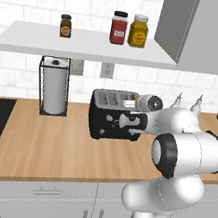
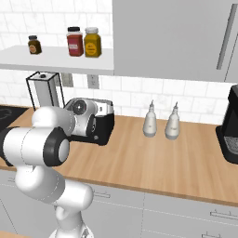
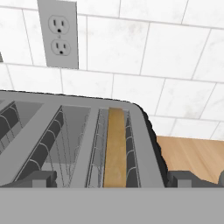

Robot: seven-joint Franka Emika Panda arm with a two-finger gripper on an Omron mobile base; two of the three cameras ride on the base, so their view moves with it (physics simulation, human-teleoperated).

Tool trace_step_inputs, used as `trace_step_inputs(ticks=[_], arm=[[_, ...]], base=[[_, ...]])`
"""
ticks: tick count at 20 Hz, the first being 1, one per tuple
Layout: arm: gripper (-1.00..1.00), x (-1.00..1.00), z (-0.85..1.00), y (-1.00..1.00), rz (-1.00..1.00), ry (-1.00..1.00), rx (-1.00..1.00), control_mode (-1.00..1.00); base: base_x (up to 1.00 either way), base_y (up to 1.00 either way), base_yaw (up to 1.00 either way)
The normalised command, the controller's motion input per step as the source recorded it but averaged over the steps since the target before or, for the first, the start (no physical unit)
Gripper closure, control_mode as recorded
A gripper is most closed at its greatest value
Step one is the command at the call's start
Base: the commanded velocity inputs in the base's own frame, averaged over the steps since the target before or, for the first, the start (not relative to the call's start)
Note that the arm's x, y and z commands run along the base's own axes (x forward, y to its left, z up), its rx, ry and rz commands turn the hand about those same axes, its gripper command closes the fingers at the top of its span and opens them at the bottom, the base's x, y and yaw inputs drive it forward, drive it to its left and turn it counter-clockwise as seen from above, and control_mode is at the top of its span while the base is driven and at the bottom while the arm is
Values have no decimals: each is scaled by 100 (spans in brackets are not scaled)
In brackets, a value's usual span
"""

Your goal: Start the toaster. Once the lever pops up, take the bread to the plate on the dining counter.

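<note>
Black boxy toaster (image 1: 116,116) on the light-wood wall counter (image 1: 54,144), near the wire paper-towel holder (image 1: 53,86) and below a white shelf (image 1: 86,46) with three jars. Top plate of brushed grey metal, slots lined with thin wire guides; casing matte black with rounded corners. Bread (image 3: 115,148) seated upright in the rightmost slot, tan top edge just below the slot rim, flanked closely by wire guides on both sides. Gripper (image 3: 109,180) poised just above the toaster top, jaws spread to their widest, empty, dark fingertips (image 3: 39,178) straddling the slots. Slice judged light, thin, fairly stiff yet crumbly; likely warm and more brittle after toasting. Best hold judged at the exposed top edge once raised, pinched across the flat faces with gentle force, then lifted straight up to clear the guides. Lever for starting not discernible from the hand view; small light controls visible on the toaster front in the left base view. White tiled wall and a double outlet (image 3: 58,34) behind.
</note>
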Motion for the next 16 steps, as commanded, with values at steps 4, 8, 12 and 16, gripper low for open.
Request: trace_step_inputs(ticks=[4, 8, 12, 16], arm=[[-100, 0, 0, 0, 0, 0, 0, -100], [-100, 0, 0, 0, 0, 0, 0, -100], [-100, 0, 0, 0, 0, 0, 0, -100], [-100, 0, 0, 0, 0, 0, 0, -100]], base=[[0, 0, 0], [0, 0, 0], [0, 0, 0], [0, 0, 0]])
